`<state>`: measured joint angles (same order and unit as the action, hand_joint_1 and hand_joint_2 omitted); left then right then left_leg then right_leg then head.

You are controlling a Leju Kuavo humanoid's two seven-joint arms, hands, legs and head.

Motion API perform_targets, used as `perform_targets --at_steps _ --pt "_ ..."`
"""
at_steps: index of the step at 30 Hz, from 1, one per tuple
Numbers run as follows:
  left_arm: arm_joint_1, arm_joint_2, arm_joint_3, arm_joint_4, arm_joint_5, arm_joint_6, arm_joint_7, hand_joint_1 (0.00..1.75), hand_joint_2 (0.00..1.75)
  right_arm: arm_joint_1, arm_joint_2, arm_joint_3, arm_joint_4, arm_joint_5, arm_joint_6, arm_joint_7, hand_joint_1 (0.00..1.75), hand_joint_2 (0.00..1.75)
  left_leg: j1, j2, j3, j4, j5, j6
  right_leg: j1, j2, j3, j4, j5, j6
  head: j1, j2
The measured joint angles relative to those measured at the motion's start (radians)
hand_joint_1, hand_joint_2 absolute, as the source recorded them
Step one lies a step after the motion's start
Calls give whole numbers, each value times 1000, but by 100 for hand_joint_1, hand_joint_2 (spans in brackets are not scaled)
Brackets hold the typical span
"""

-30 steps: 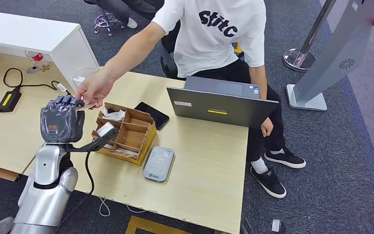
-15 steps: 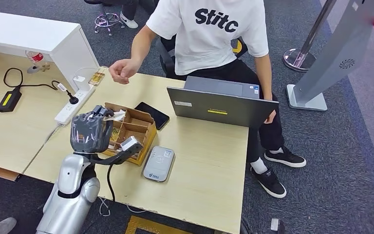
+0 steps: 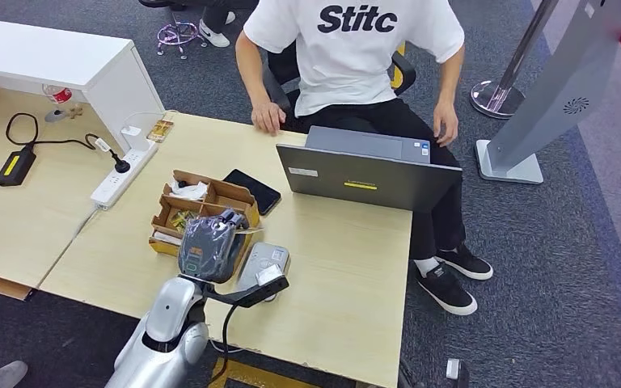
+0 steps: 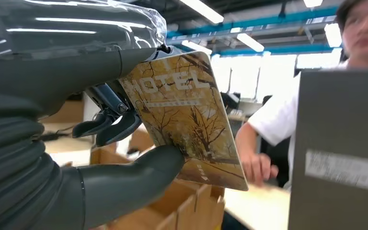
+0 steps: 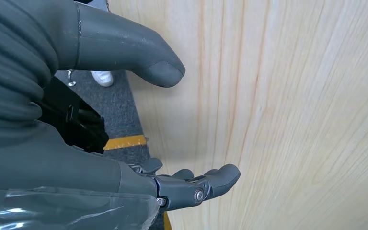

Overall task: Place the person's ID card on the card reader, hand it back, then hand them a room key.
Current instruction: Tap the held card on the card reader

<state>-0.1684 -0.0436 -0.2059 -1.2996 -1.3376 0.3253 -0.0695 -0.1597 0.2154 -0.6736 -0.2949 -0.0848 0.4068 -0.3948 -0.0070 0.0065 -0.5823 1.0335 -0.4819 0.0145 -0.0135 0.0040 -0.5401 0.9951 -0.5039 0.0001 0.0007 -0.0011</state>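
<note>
Right now the wooden bench (image 3: 348, 267) takes up most of the room in front of me, with a person (image 3: 372, 56) in a white printed T-shirt seated on its far side, one hand resting at the bench edge and the other down by the thigh. A grey laptop (image 3: 368, 174) stands open between that person and the robot, its lid back facing the robot. Left of it sits a cardboard organiser box (image 3: 179, 198) with several compartments, papers and small bits lying in them, and a black phone (image 3: 252, 191) lies flat just beside the box's far corner. A white power strip (image 3: 121, 171) runs along the seam with the neighbouring bench.

The robot's silver left arm reaches up from below, and its left hand (image 3: 209, 242) hangs over the near right corner of the box, partly covering the grey card reader (image 3: 268, 260) that lies flat on the bench just beside the box. From the wrist camera the left hand (image 4: 100, 158) grips a card (image 4: 187, 120), thumb under one face and dark fingers (image 4: 108, 125) behind the other; the card is tilted, printed with autumn trees and the word HOTEL. It is held in the air above the box, not on the reader.

The right hand (image 5: 139, 129) hangs by pale wood, thumb and fingers apart, holding nothing.
</note>
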Motion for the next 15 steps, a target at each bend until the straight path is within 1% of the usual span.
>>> perform_targets --at_steps 5,15 --pt "-6 -9 0 92 25 -31 15 175 175 -4 0 11 0 -13 0 13 0 175 0 0 0 0 0 0 0 0 0 0 0 0 0 0" --pt "-9 -11 3 214 41 -9 10 175 175 -4 0 32 0 -25 -1 19 0 175 0 0 0 0 0 0 0 0 0 0 0 0 0 0"
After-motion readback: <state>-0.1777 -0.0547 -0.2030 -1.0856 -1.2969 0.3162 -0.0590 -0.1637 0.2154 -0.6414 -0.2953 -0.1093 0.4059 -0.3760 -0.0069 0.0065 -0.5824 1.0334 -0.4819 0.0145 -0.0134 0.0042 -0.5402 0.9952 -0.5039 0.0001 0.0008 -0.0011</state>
